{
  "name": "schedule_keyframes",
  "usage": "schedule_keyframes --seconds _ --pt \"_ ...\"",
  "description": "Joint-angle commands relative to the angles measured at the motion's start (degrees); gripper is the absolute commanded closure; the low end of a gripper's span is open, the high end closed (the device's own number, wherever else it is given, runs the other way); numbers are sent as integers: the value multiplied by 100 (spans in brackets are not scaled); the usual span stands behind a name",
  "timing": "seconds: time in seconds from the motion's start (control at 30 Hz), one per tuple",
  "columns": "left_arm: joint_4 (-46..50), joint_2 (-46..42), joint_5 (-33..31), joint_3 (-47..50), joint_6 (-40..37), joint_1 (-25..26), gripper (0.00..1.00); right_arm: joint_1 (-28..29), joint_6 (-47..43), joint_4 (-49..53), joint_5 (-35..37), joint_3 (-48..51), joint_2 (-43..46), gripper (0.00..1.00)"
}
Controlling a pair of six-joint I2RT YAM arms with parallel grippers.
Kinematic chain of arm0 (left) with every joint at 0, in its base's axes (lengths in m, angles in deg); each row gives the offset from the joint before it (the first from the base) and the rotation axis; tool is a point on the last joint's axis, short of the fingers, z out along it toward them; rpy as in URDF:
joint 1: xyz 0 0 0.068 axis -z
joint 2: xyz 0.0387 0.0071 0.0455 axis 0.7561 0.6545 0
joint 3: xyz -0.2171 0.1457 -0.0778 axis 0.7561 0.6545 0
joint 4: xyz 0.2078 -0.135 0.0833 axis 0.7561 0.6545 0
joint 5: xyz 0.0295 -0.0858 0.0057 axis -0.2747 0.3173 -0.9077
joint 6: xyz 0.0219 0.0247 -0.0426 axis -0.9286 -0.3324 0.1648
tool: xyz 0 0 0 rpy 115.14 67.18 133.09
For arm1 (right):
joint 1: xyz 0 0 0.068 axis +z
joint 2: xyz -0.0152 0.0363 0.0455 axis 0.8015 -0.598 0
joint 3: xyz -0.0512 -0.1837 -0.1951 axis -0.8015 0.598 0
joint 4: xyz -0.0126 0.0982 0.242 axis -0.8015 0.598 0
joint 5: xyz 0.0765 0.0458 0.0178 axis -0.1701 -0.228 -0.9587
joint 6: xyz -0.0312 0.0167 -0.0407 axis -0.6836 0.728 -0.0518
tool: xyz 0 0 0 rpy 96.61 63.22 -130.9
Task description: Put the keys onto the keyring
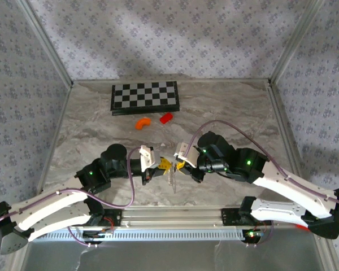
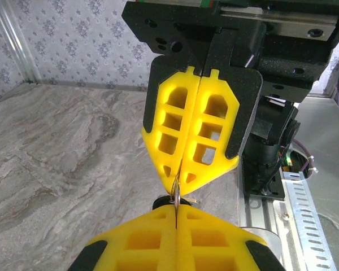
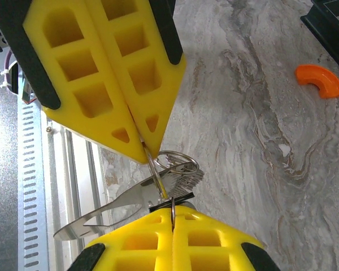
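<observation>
- Both grippers are closed and meet tip to tip over the near middle of the table. The left gripper pinches the keyring, and the right gripper nips its wire too.
- We judge the ring should be held firm while the key is eased along the wire with a small twist, so that it does not slip off.
- The right wrist view spreads out the ring and a flat metal tag. The left wrist view gives us just a sliver of metal between the tips.

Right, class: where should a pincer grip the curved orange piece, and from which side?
Probably across the middle of its arc, from above: the curved orange piece lies flat on the table, apart from the red block, and its band is narrow crosswise.
</observation>
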Motion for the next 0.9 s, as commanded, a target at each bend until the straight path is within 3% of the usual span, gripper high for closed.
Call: schedule_keyframes --seconds 0.0,0.87 --pt "-226 -71 29 -73 -76 33 100 28 52 120 -64 -192 48 100" --pt "-128 -10 20 -118 -147 33 100 -45 122 88 -322 -183 -1 100"
